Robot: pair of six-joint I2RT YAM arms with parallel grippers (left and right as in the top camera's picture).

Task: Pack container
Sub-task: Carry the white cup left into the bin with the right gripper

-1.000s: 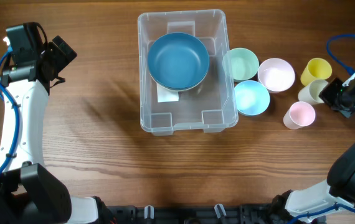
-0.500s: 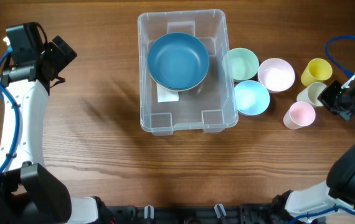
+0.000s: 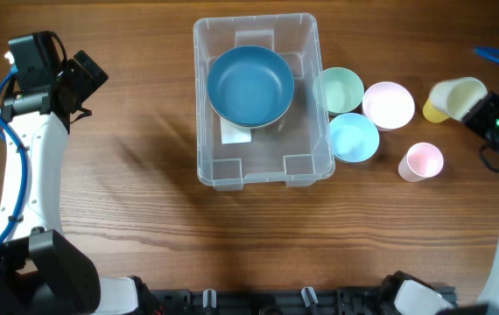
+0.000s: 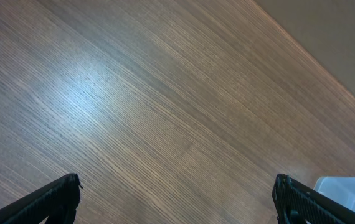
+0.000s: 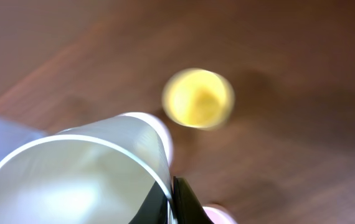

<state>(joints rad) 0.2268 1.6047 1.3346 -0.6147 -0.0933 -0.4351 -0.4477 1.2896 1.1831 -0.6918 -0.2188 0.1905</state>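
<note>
Robotics lab setup, wood-grain table [image 3: 144, 192], blue-cabled robot arm [image 3: 26, 166]

readable text: none | white label [image 3: 235, 135] on base of container [image 3: 267, 181], left of centre, far part under blue bowl [image 3: 250, 85], near part showing: print too small to read | cream cup [image 5: 71, 180] close up in right wrist view: blurred, no marking legible
</note>
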